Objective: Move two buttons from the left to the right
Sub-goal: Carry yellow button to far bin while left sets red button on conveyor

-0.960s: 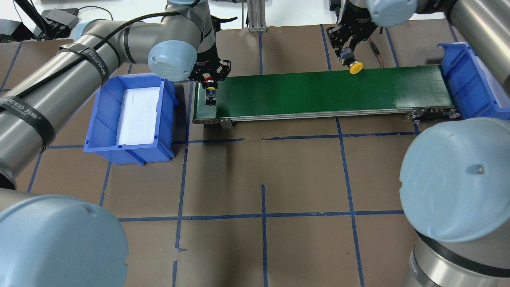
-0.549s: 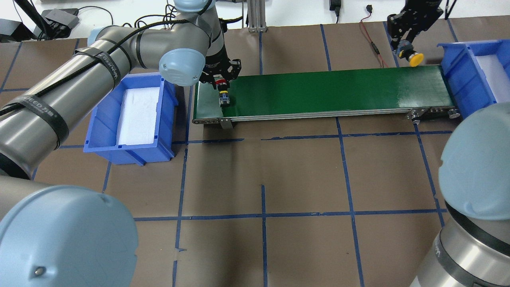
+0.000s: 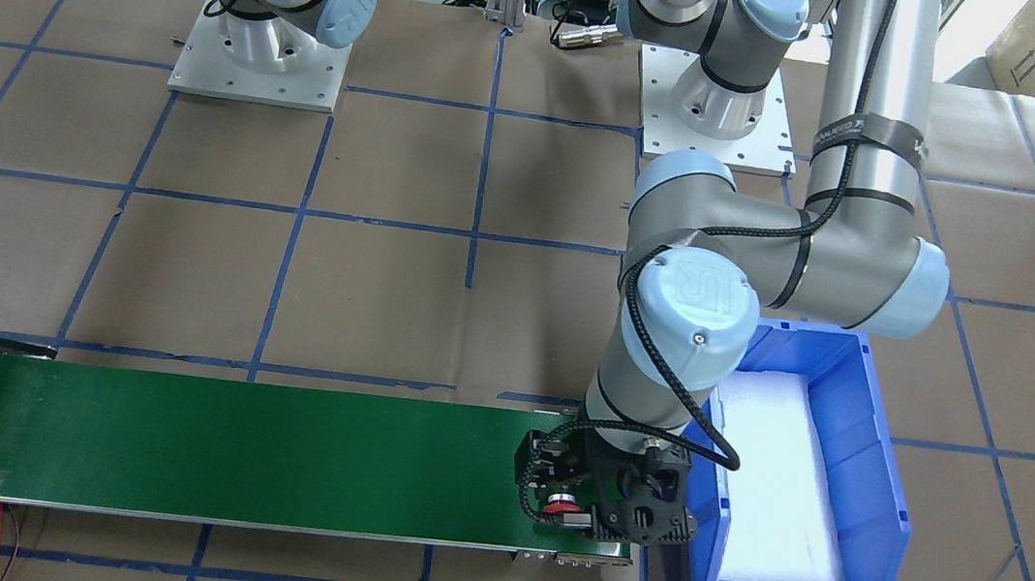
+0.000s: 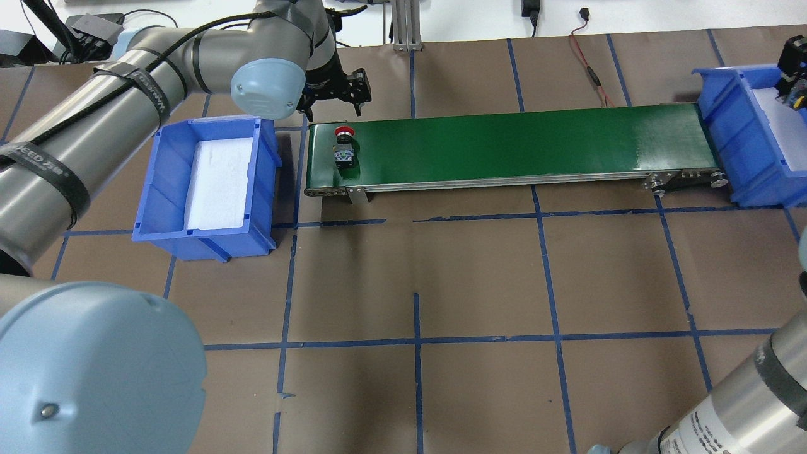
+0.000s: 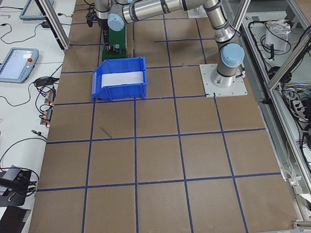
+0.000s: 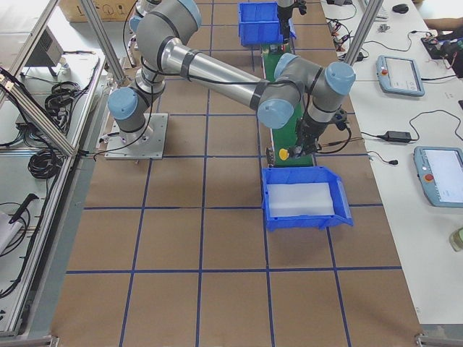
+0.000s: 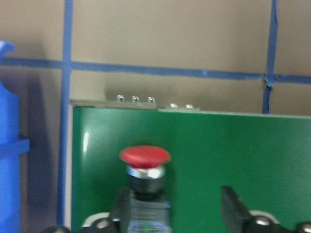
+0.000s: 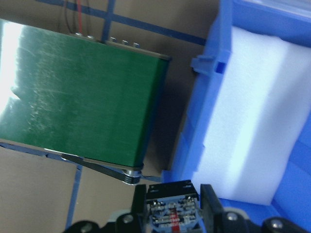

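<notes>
The red button (image 4: pixel 343 146) lies on the left end of the green conveyor belt (image 4: pixel 504 142), its cap pointing away from me. It also shows in the front view (image 3: pixel 563 505) and the left wrist view (image 7: pixel 144 167). My left gripper (image 4: pixel 334 101) is open and empty, raised just above and behind it. In the left wrist view the button sits by one finger (image 7: pixel 121 208). My right gripper (image 4: pixel 793 75) is shut on the yellow button's grey block (image 8: pixel 172 209) over the right blue bin (image 4: pixel 725 132). Its yellow cap shows in the right side view (image 6: pixel 284 154).
A blue bin (image 4: pixel 157 183) with white foam stands left of the belt, under my left arm. The right bin (image 8: pixel 204 68) also holds white foam. A red wire (image 4: pixel 589 69) lies behind the belt. Blue tape lines grid the brown table.
My left gripper has let go of the red button on the belt's left end and drawn up and back. My right gripper has carried the yellow button right, from the belt to over the right bin.
</notes>
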You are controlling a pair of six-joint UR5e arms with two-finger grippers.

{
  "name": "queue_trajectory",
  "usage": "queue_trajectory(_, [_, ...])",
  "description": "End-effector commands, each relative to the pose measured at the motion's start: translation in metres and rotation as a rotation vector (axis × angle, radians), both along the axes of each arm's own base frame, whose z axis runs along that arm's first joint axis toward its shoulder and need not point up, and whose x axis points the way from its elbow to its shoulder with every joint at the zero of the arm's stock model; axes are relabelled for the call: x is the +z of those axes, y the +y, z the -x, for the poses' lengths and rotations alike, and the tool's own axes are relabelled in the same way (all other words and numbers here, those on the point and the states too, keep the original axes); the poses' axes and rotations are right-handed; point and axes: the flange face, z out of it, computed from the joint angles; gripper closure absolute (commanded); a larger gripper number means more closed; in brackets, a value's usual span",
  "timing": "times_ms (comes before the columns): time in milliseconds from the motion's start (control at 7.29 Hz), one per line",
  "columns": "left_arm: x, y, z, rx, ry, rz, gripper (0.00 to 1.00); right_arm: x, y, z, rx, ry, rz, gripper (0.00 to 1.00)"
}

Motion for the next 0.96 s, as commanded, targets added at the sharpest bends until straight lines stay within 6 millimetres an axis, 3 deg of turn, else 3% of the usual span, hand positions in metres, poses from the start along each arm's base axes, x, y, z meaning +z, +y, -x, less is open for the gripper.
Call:
queue_trajectory(0, [0.033, 0.011, -0.044, -0.043, -0.064, -0.039, 0.0, -0.007, 0.016, 0.049, -0.059, 0.002, 0.004, 0.92])
queue_trajectory(137, [0.044, 0.025, -0.057, -0.095, -0.136, -0.084, 0.0, -0.024, 0.009, 0.059, -0.065, 0.005, 0.012, 0.92])
queue_trajectory(274, [0.053, 0.041, -0.063, -0.121, -0.168, -0.111, 0.0, -0.055, 0.0, 0.065, -0.069, -0.013, -0.007, 0.92])
queue_trajectory(549, [0.07, 0.093, -0.069, -0.124, -0.173, -0.113, 0.0, -0.09, -0.014, 0.073, -0.071, -0.014, 0.013, 0.92])
queue_trajectory(686, [0.08, 0.117, -0.071, -0.12, -0.173, -0.104, 0.0, -0.101, -0.019, 0.074, -0.071, -0.015, 0.012, 0.92])
queue_trajectory(823, [0.089, 0.124, -0.072, -0.12, -0.173, -0.091, 0.0, -0.107, -0.022, 0.074, -0.068, -0.012, 0.016, 0.92])
